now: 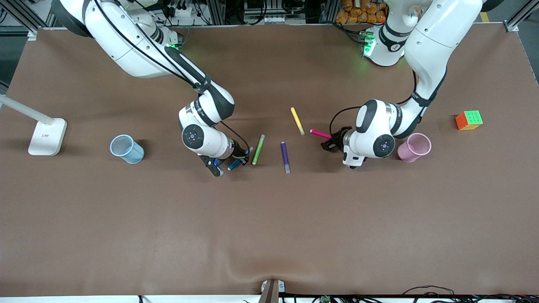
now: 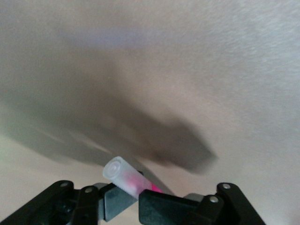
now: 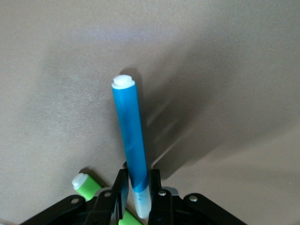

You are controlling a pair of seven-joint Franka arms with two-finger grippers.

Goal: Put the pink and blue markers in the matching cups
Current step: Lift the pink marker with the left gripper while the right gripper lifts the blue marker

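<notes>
Right wrist view: right end effector point(image 3: 138, 187) closing on blue marker point(image 3: 130, 140); left end effector point(image 2: 132, 199) pinches pink marker point(image 2: 126, 178).

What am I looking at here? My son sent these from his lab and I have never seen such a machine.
These are two white robot arms at a brown table. The large picture looks down from a high camera facing them; the two small ones come from cameras on each arm's wrist.

The left end effector is shut on the pink marker, beside the pink cup. The right end effector is closing on the blue marker, with the green marker beside it. The blue cup stands toward the right arm's end of the table.

Between the arms lie a purple marker and a yellow marker. A colourful puzzle cube and a white lamp base sit at the table's ends.
</notes>
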